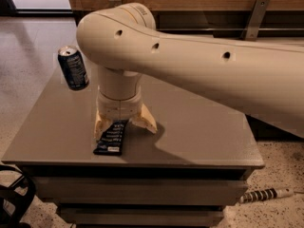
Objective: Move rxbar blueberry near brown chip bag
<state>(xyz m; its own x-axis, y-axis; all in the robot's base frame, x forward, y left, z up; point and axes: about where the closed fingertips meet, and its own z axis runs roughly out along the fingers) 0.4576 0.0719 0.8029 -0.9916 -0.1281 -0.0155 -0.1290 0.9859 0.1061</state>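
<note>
Now | tool (124,128) low on table (204,127), fingers (100,125) apart | rxbar blueberry (110,140) far end hid under it

Your robot's thick cream-coloured arm (204,75) comes in from the right edge of the view and runs leftward and slightly upward. It ends in a rounded elbow at upper left. From there a short cylindrical cream wrist (118,91) drops straight down. Below it, the two-finger gripper with pale tan fingers (122,126) points downward, low over the left-front part of the grey table top (204,132). You can see its fingers (100,125) spread apart, one flaring to each side. Their tips are down at the surface. They straddle the far end of the dark navy rxbar blueberry (111,139); whether either tip touches it, you cannot tell.
</note>
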